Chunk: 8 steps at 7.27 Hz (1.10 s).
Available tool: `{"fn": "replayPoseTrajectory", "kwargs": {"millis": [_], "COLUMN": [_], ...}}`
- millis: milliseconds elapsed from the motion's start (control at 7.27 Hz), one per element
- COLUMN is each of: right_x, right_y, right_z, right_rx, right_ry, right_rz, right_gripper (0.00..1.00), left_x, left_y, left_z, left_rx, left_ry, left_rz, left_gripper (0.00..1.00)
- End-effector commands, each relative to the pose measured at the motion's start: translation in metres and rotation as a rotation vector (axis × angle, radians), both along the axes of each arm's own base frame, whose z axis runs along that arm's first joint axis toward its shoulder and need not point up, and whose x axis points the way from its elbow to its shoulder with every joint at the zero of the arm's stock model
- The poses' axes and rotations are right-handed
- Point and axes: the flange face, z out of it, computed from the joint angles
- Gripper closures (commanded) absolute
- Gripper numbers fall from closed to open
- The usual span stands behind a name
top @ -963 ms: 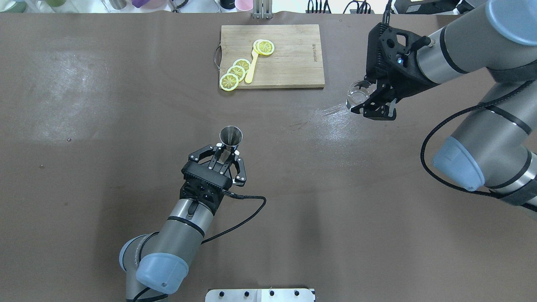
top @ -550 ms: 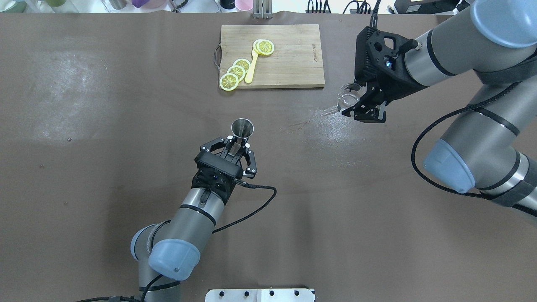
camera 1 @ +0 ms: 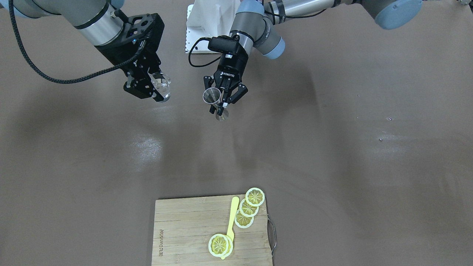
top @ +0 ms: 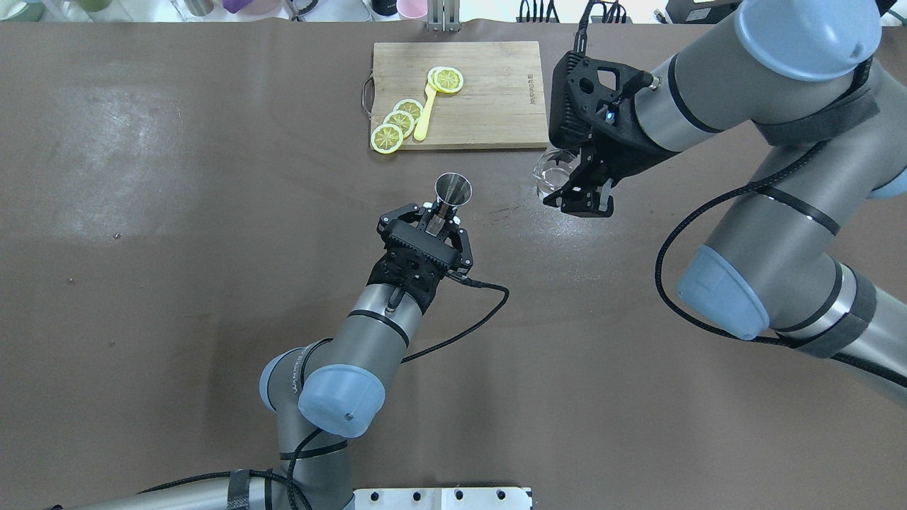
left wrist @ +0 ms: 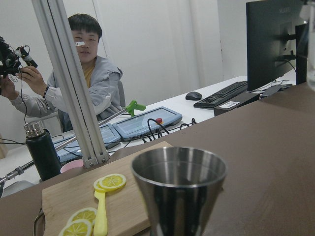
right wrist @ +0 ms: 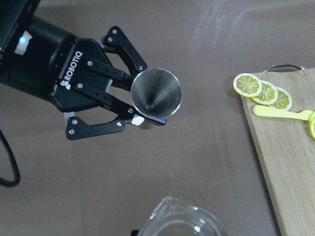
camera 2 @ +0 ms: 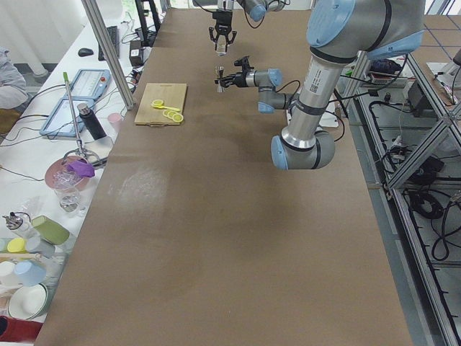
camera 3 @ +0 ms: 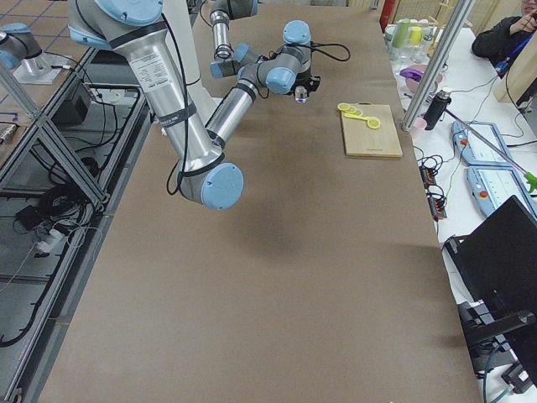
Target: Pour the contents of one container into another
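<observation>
My left gripper [top: 441, 212] reaches forward off a low, outstretched forearm, its fingers pinched on the waist of the upright jigger [top: 453, 190]. My right gripper [top: 569, 185] angles down from a bent wrist toward my left hand, its fingers clamped on the glass [top: 552, 167]. The two hands are a short way apart.

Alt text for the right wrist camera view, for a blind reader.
Seen from above, the left pincer grips a steel jigger, open mouth up. The rim of a glass tumbler shows at the bottom edge; a cutting board with lemon slices lies at right.
</observation>
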Motion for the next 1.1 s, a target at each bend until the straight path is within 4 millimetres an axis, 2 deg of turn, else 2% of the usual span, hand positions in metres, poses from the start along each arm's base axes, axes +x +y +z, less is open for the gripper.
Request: {"fn": "replayPoseTrajectory", "kwargs": {"millis": [0,550,963], "right_x": [-0.010,-0.031,-0.043], "right_y": [0.001,0.006,-0.003], "right_z": [-0.014,-0.026,-0.039], "right_rx": [-0.016,-0.061,-0.083], "right_ry": [0.020,0.075,0.107], "right_rz": [-0.013,-0.055,-0.055], "right_gripper": [1.00,1.00,1.00], "left_x": [0.005,0.010,0.006], "left_y": [-0.001,0.007,0.008], "left_z": [-0.001,0.002,0.003], "left_rx": [-0.002,-0.005,0.004], "left_ry": [-0.015,0.005,0.045], "left_rz": [-0.004,0.010,0.011], "left_gripper": [1.00,1.00,1.00]}}
